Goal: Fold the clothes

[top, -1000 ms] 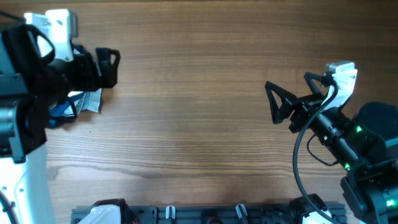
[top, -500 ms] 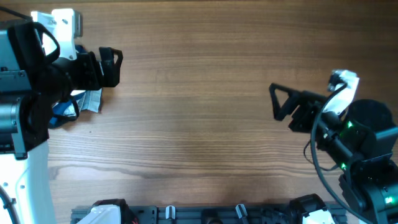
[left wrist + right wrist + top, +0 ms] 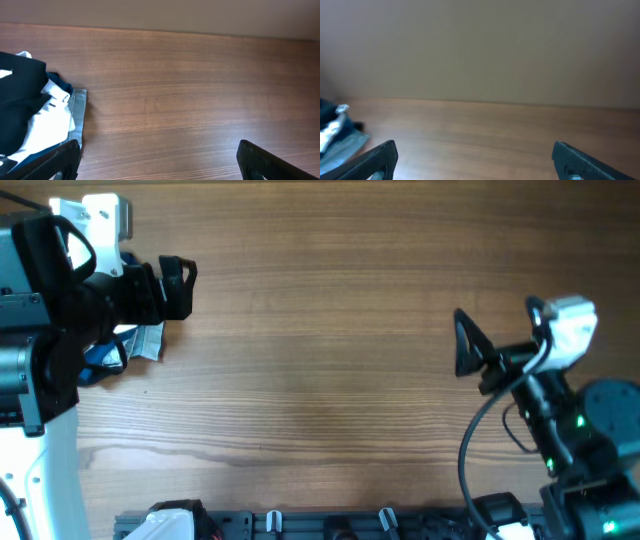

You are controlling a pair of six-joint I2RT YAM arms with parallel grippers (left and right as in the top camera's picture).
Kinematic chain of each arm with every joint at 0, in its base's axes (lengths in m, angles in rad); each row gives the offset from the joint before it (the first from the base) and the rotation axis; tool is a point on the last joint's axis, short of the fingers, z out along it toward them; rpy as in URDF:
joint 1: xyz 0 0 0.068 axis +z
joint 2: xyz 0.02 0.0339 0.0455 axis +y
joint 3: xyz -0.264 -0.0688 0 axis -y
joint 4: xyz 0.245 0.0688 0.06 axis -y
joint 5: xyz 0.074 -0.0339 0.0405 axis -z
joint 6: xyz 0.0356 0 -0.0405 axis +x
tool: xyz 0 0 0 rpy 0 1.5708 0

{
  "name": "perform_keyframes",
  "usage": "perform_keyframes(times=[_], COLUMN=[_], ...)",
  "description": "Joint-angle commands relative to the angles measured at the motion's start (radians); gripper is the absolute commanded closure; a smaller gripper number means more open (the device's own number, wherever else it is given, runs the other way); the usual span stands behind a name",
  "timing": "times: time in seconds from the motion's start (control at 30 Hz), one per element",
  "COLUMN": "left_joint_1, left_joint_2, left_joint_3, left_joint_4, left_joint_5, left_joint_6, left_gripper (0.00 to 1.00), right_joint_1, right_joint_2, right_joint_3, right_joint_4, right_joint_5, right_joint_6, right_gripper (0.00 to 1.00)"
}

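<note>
Table (image 3: 320, 380): bare wood across the middle, so there is room to spread a garment; the risk is that nothing is laid out on it yet.
Left arm (image 3: 45, 330): it covers most of the heap in the overhead view, so a grasp judged from that view alone could miss.
Pile of clothes (image 3: 135, 345): bunched at the left edge of the table, partly under the left arm. Pulling one piece could drag the others with it.
Black T-shirt (image 3: 17, 100): crumpled on top of the pile at the left of the left wrist view, its collar and sleeves not visible. A blind pinch may catch a doubled layer and lift it twisted.
White garment (image 3: 50, 120): lies directly under the black fabric, touching it, and is easy to grab by mistake.
Grey-blue fabric (image 3: 77, 110): at the bottom edge of the pile, likely to slide if the heap is tugged.
Left gripper (image 3: 182, 288): fingers spread wide, holding nothing, high above the table near the pile.
Right gripper (image 3: 466, 348): fingers spread wide, empty, well apart from the pile; a long reach across may come late to help.
</note>
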Motion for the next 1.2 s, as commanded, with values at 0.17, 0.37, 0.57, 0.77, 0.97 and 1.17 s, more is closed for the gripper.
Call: perform_keyframes(times=[0.17,0.37,0.57,0.77,0.97,1.17], left_joint_1=[-0.005,-0.005,-0.005,-0.005,-0.005,-0.005], left_joint_2=[0.001,0.001,0.001,0.001,0.001,0.001], left_joint_3=[0.004,0.004,0.004,0.004,0.004,0.004], left_joint_4=[0.003,0.003,0.003,0.003,0.003,0.003], left_joint_5=[-0.006,-0.006,-0.006,-0.006,-0.006,-0.006], left_joint_6=[0.023,0.023,0.023,0.023,0.023,0.023], left_gripper=[0.0,0.0,0.0,0.0,0.0,0.0], right_joint_1=[-0.132,-0.135,-0.136,-0.136,-0.136,-0.136], right_joint_2=[-0.343,-0.523,-0.605,-0.605,-0.604,-0.592], right_joint_3=[-0.404,-0.665,-0.821,-0.916,-0.916,-0.915], right_joint_4=[0.108,0.337,0.422,0.555,0.509,0.454], right_joint_5=[-0.002,-0.043,-0.066,-0.065,-0.065,-0.062], right_joint_6=[-0.06,-0.06,-0.06,-0.063,-0.062,-0.063], right_gripper=[0.0,0.0,0.0,0.0,0.0,0.0])
